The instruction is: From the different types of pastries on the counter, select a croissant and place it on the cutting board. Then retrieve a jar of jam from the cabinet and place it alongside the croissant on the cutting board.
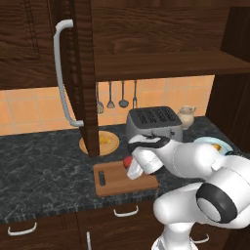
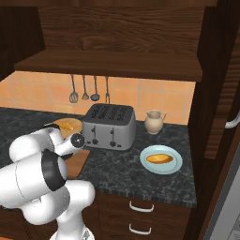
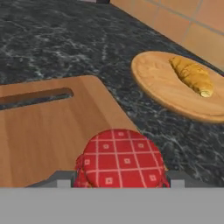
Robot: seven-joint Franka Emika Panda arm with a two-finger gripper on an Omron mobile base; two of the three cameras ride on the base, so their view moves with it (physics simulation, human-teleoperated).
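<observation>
Hovering jar of jam (image 3: 121, 159) over cutting board (image 3: 48, 127) edge

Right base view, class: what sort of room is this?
A rendered kitchen: a silver four-slot toaster on a dark marbled stone counter, metal utensils hanging on orange wall tiles.

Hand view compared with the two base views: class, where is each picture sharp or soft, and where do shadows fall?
Hand view: soft and blocky up close, the jar of jam with its checked lid and the croissant slightly blurred. Left base view: crisp, the cabinet underside dark above bright orange tiles. Right base view: even light, a faint shadow beside the toaster.
</observation>
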